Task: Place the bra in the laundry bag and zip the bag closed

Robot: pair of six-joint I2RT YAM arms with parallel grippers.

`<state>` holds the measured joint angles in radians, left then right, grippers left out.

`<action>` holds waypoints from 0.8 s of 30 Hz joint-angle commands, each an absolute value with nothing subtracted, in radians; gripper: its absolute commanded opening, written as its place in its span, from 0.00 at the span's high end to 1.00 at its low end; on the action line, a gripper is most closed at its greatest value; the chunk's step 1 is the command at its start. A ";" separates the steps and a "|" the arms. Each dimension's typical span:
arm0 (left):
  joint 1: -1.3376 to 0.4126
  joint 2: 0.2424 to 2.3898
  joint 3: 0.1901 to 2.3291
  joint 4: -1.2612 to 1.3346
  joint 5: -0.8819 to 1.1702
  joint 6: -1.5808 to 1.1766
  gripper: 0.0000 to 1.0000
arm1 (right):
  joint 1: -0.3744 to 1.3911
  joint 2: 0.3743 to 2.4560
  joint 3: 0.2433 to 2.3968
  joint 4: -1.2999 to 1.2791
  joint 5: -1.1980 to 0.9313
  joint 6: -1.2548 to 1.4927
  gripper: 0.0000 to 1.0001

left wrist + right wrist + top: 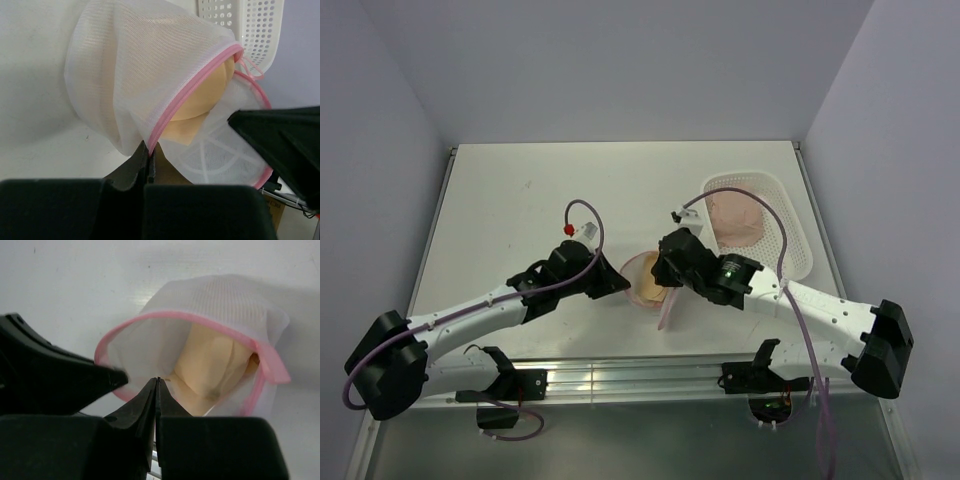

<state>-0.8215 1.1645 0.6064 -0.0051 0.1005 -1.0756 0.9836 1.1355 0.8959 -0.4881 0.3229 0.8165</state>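
At the near-centre of the table (520, 190), the laundry bag (642, 274) sits between our two arms: left gripper (150, 159) on its left side, right gripper (157, 386) on its right. The bra (200, 96) is inside the bag. The peach cup shows through the open mouth and through the mesh, and nothing of it hangs outside that we can see. So we judge the loading step done and only the zip remains.

Left gripper: fully closed, pinching the pink zipper rim (170, 114) at the bag's low edge. That's our anchor.

Right gripper: fingers pressed together, tips right at the near lip of the mouth. We can't tell whether they've got mesh, a zipper pull or nothing.

Key relation: the mouth gapes wide. The rim runs away from the left gripper's pinch in a long arc toward the white basket (245, 25) side, where the two rim halves meet. We judge the pull is probably at that junction, but it's too small to confirm. If so, the right arm is the nearer one, and zip travel runs along the rim back toward the left gripper's hold.

Risk: the cup bulges into the gap and could foul the zipper.
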 commanded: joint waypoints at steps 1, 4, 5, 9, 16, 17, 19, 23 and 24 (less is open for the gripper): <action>-0.818 1.178 0.647 0.003 0.121 -1.048 1.00 | 0.916 1.150 0.975 -0.402 0.275 0.764 0.94; -0.818 1.187 0.649 0.003 0.123 -1.046 1.00 | 0.887 1.125 1.031 -0.454 0.327 0.749 0.93; -0.816 1.189 0.652 0.003 0.123 -1.046 1.00 | 0.884 1.112 1.041 -0.474 0.345 0.749 0.89; -0.816 1.200 0.658 0.006 0.124 -1.049 1.00 | 0.877 1.002 1.026 -0.578 0.416 0.765 0.67; -0.816 1.192 0.664 0.009 0.130 -1.052 1.00 | 0.870 0.720 0.846 -0.722 0.433 0.856 0.65; -0.816 1.190 0.664 0.008 0.130 -1.051 1.00 | 0.871 0.695 0.833 -0.736 0.427 0.862 0.68; -0.816 1.186 0.666 0.003 0.127 -1.049 1.00 | 0.871 0.647 0.796 -0.761 0.396 0.877 0.73; -0.816 1.186 0.669 0.003 0.127 -1.048 1.00 | 0.870 0.624 0.718 -0.700 0.267 0.891 0.85; -0.816 1.186 0.667 0.003 0.127 -1.048 1.00 | 0.871 0.629 0.686 -0.660 0.246 0.894 0.86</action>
